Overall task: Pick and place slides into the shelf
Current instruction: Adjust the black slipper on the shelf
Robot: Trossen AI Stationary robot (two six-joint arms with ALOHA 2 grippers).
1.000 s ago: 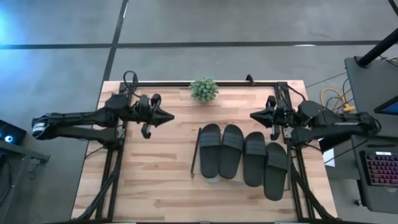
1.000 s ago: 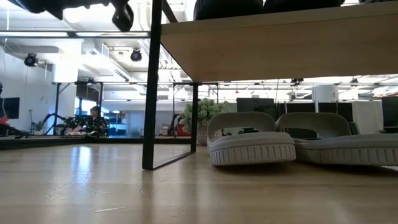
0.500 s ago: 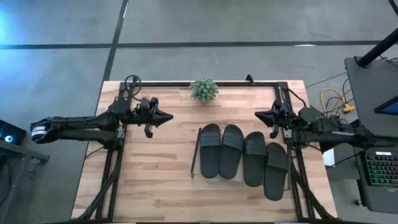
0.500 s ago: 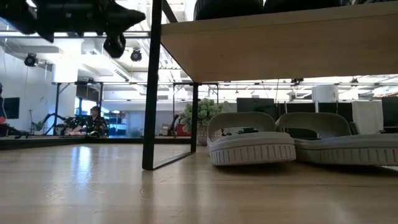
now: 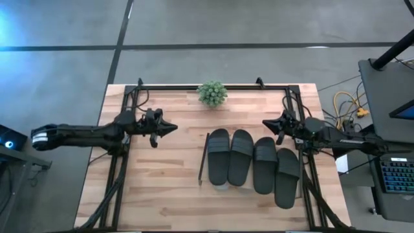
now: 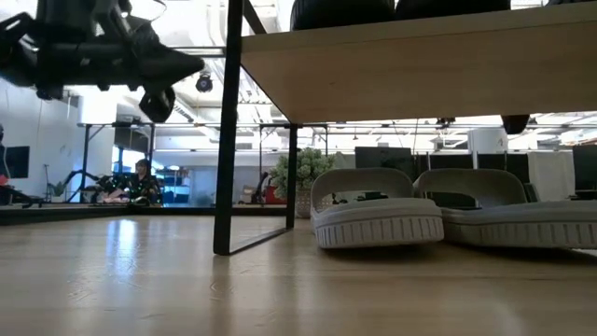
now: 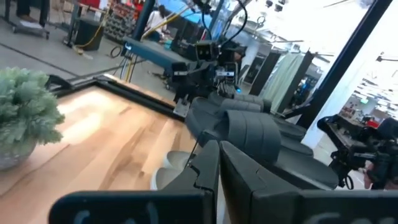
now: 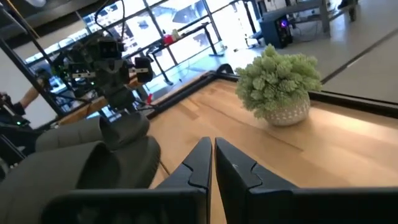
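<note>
Left gripper (image 5: pixel 169 127) — now lower, left of centre in the high view, over bare table (image 5: pixel 162 188); a second ago it sat higher. Fingers pressed together, holding nothing; its wrist view shows the same narrow seam.

Plant (image 5: pixel 212 93) at top centre, unmoved.

Four black slides (image 5: pixel 253 162) lie side by side on the shelf (image 5: pixel 202 159) top, right of centre in the high view, same places as before. Low view: two grey slides (image 6: pixel 377 219) on the table under the shelf board (image 6: pixel 420 70), also unmoved.

Right gripper (image 5: pixel 268 123) — at the right edge of the table, just above the slide row, slightly withdrawn from a second ago. Fingers closed, empty.

Judgement: both arms are lowering to rest with nothing carried; all six slides sit in or on the shelf, so the task looks finished.
</note>
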